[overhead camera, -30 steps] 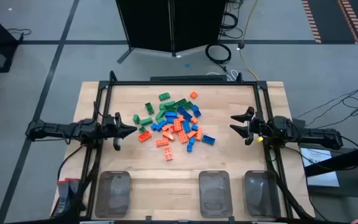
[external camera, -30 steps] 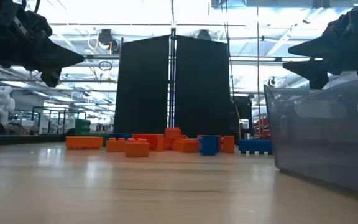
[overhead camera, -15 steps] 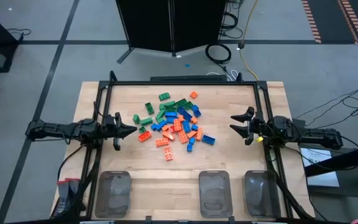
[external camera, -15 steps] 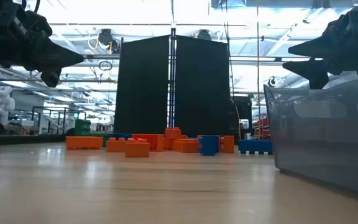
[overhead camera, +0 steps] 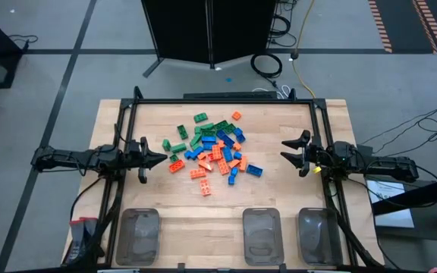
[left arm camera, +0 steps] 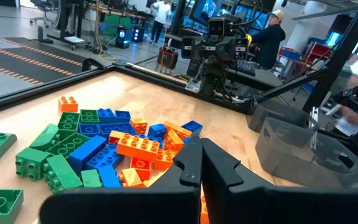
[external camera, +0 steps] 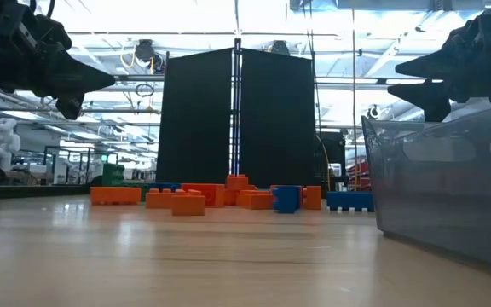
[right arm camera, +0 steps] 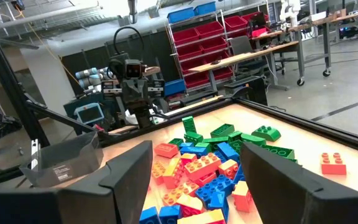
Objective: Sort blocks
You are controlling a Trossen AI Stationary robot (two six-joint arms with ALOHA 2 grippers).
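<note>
You're looking past the right gripper [right arm camera: 194, 180], its fingers [right arm camera: 129, 171] spread wide and empty, at the blocks [right arm camera: 207, 165] — a green, orange and blue heap between them. One orange block [right arm camera: 333, 163] lies apart from the heap; the left gripper [right arm camera: 135, 84] faces you beyond the heap.

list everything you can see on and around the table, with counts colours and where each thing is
blocks: a few dozen, green, orange and blue, heaped at the table's middle, a few strays at the pile's edges
clear trays: three, see-through, in a row along the table's near edge, nothing visible inside
table: one, pale wood, with a black frame round it
black panel: one, upright, beyond the table's far edge
cable coil: one, black, on the floor behind the table
left pincer: one, dark, shut, empty, left of the pile
right pincer: one, dark, open, empty, right of the pile
</note>
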